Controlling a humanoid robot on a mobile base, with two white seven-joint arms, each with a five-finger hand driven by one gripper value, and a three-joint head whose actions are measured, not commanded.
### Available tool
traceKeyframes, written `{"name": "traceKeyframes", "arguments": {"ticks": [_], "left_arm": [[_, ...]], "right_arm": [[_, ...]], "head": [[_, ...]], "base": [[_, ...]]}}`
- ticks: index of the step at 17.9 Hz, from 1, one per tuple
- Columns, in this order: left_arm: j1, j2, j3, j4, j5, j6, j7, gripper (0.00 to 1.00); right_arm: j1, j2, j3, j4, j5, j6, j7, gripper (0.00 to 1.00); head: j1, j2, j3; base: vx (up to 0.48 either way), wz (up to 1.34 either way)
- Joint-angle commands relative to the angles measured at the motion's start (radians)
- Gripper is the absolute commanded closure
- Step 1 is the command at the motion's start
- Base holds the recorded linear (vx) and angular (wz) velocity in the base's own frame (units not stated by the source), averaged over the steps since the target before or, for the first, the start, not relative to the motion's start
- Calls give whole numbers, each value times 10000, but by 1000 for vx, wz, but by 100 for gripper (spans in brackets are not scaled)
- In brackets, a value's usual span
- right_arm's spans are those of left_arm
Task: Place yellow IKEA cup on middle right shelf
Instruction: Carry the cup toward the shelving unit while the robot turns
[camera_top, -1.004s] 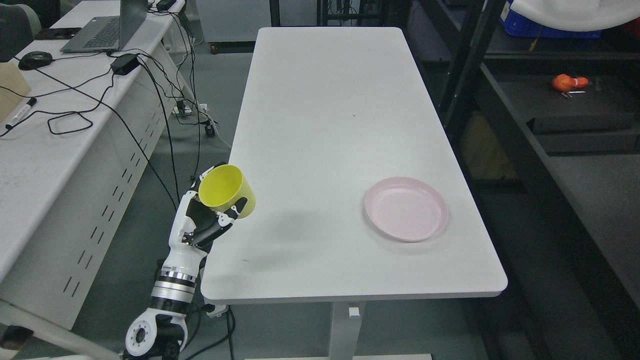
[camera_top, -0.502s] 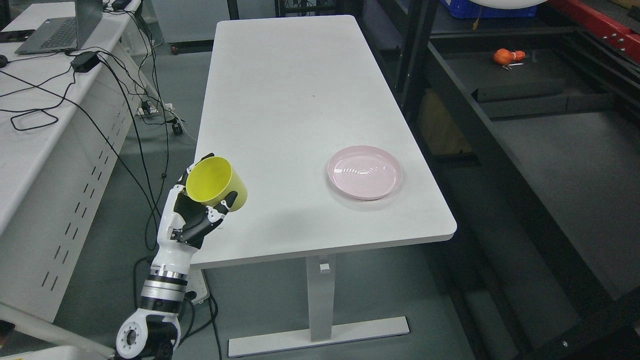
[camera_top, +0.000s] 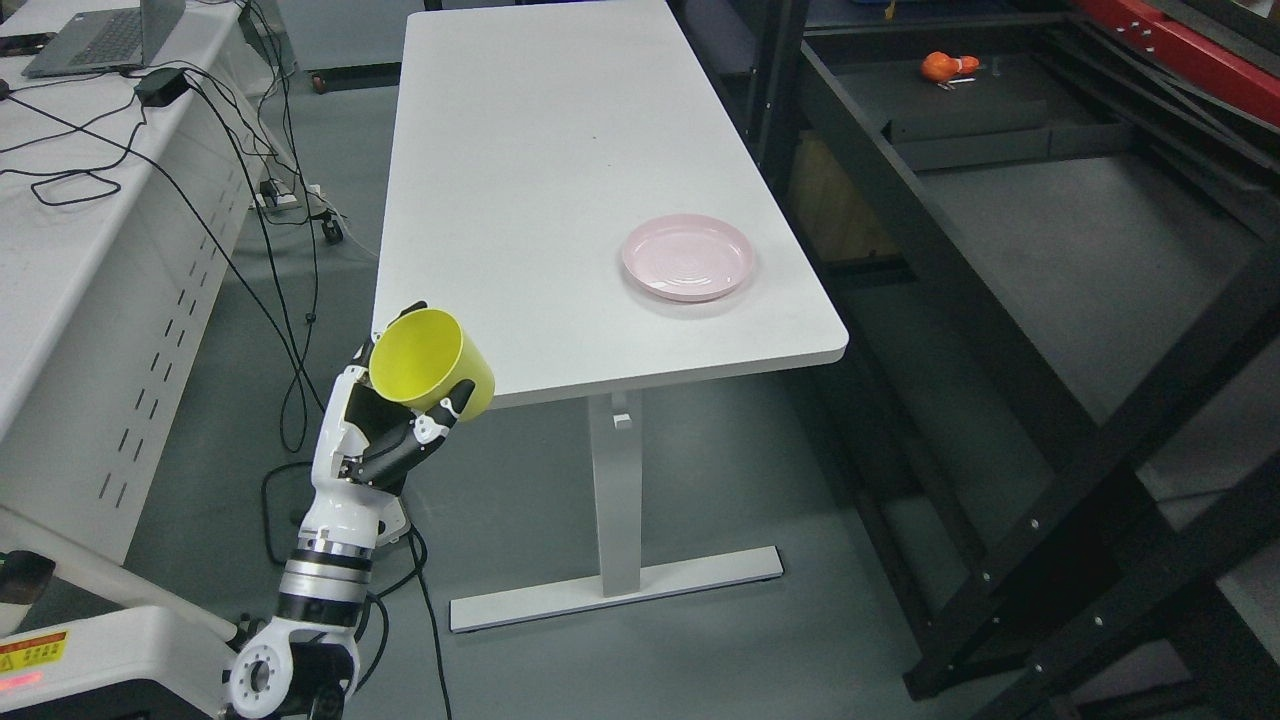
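My left hand (camera_top: 400, 410) rises from the lower left and is shut on the yellow cup (camera_top: 430, 360). The cup is tilted, its open mouth facing up and toward the camera, and it is held in the air just off the near left corner of the white table (camera_top: 560, 150). The black shelf unit (camera_top: 1000, 260) fills the right side of the view, with dark grey shelf boards. My right arm does not show.
A pink plate (camera_top: 688, 256) lies near the table's near right edge. An orange object (camera_top: 943, 66) sits far back on a shelf. A white desk (camera_top: 60, 230) with a laptop (camera_top: 100, 35) and cables stands at left. Grey floor lies between table and shelf.
The whole picture has shifted: the camera has backed off and turned right, so table and plate sit farther up-left and more shelf shows. The hand keeps the cup in the same grasp.
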Motion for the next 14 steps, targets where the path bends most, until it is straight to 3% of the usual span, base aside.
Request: {"name": "traceKeyframes", "arguments": {"ticks": [1, 7, 14], "left_arm": [[14, 174, -37, -130, 1, 15, 3, 98], [14, 174, -37, -114, 1, 30, 3, 98], [75, 174, -6, -145, 1, 15, 3, 98]], "right_arm": [[139, -175, 169, 1, -245, 8, 3, 1], [139, -175, 169, 1, -245, 8, 3, 1], [139, -175, 169, 1, -245, 8, 3, 1]], "head": [[0, 0, 0], [0, 0, 0], [0, 0, 0]], "base": [[-293, -235], [-330, -534], [-182, -1102]]}}
